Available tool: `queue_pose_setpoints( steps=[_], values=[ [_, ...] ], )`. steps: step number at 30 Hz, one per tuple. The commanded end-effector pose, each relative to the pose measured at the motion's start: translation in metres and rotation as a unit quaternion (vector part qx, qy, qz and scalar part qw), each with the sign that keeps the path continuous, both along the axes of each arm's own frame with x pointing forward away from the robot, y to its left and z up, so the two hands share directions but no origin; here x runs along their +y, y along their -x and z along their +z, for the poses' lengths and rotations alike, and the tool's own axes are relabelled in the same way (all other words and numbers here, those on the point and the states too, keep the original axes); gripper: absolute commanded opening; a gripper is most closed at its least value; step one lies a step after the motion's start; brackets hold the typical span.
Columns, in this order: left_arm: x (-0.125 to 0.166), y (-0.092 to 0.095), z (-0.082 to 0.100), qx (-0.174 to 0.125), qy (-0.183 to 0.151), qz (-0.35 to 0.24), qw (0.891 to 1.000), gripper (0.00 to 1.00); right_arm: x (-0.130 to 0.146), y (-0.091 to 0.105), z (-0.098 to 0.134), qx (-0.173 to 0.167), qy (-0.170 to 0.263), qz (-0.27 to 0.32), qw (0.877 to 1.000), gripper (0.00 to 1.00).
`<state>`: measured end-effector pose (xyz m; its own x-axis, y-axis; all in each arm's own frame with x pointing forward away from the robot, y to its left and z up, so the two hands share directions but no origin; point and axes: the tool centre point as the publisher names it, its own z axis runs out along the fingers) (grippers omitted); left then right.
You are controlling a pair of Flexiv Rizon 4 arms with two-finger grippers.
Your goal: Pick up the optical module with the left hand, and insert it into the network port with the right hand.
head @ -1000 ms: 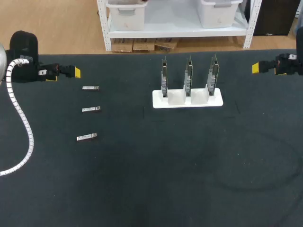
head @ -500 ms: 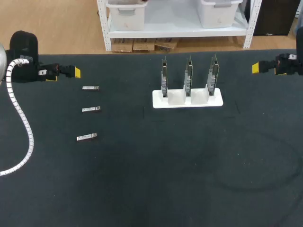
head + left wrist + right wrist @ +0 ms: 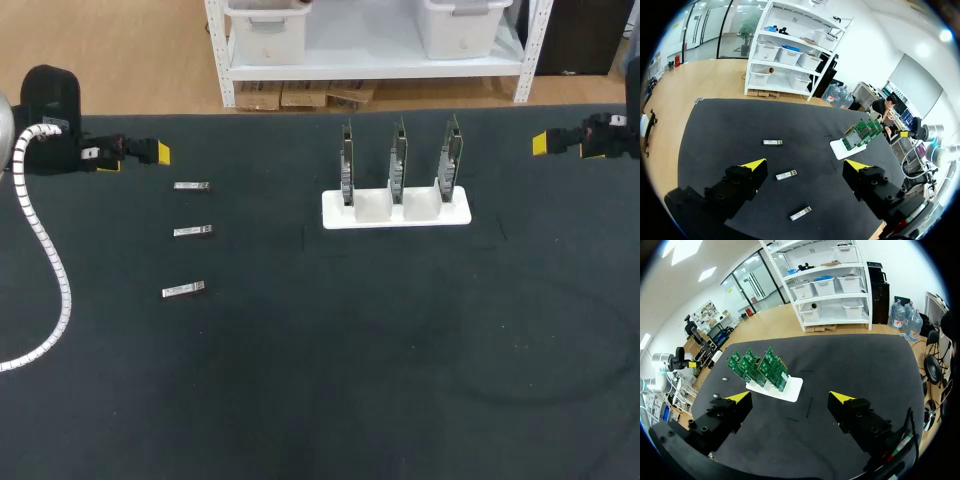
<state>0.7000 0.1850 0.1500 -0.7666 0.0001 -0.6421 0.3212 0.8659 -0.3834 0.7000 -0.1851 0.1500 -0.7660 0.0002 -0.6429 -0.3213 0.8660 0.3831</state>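
Three small silver optical modules lie in a column on the black mat: far (image 3: 191, 185), middle (image 3: 193, 231), near (image 3: 183, 290). They also show ahead of my left gripper (image 3: 806, 165) as the far module (image 3: 773, 142), the middle module (image 3: 786, 175) and the near module (image 3: 800, 213). That gripper (image 3: 158, 153) is open, hovering at the far left, just left of the far module. A white stand (image 3: 396, 211) holds three upright green network cards (image 3: 398, 165). My right gripper (image 3: 790, 398) is open at the far right edge (image 3: 541, 144), with the cards (image 3: 759, 369) ahead of it.
A white ribbed cable (image 3: 45, 262) from my left arm curves over the mat's left part. Bare black mat (image 3: 380, 360) spreads across the middle and front.
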Motion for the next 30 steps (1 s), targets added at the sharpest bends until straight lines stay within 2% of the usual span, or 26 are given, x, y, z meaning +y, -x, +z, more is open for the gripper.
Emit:
queue_pose_setpoints(
  steps=[1, 3, 6, 11, 13, 15, 21, 24, 30],
  values=[
    [0.000, 0.000, 0.000, 0.000, 0.000, 0.000, 1.000, 1.00, 0.000, 0.000, 0.000, 0.000, 0.000, 0.000, 1.000, 1.00],
    [0.001, 0.000, -0.001, -0.007, -0.006, -0.018, 1.000, 1.00, 0.000, 0.000, 0.000, 0.000, 0.000, 0.000, 1.000, 1.00],
    [0.004, -0.004, -0.002, 0.000, -0.038, -0.039, 0.998, 1.00, 0.000, 0.000, 0.000, 0.000, 0.000, 0.000, 1.000, 1.00],
    [0.016, -0.014, -0.005, 0.001, -0.111, -0.097, 0.989, 1.00, 0.000, 0.000, 0.000, 0.000, 0.000, 0.000, 1.000, 1.00],
    [0.020, -0.018, -0.005, 0.000, -0.130, -0.133, 0.982, 1.00, 0.000, 0.000, 0.000, 0.000, 0.000, 0.000, 1.000, 1.00],
    [0.024, -0.023, -0.006, 0.003, -0.164, -0.159, 0.973, 1.00, 0.000, 0.000, 0.000, 0.000, 0.000, 0.000, 1.000, 1.00],
    [0.030, -0.039, -0.014, 0.009, -0.218, -0.248, 0.944, 1.00, 0.000, 0.000, 0.000, 0.000, 0.000, 0.000, 1.000, 1.00],
    [0.031, -0.045, -0.019, 0.009, -0.233, -0.283, 0.930, 1.00, 0.000, 0.000, 0.000, 0.000, 0.000, 0.000, 1.000, 1.00],
    [0.030, -0.055, -0.030, 0.016, -0.241, -0.309, 0.920, 1.00, 0.000, 0.000, 0.000, 0.000, 0.000, 0.000, 1.000, 1.00]
  ],
)
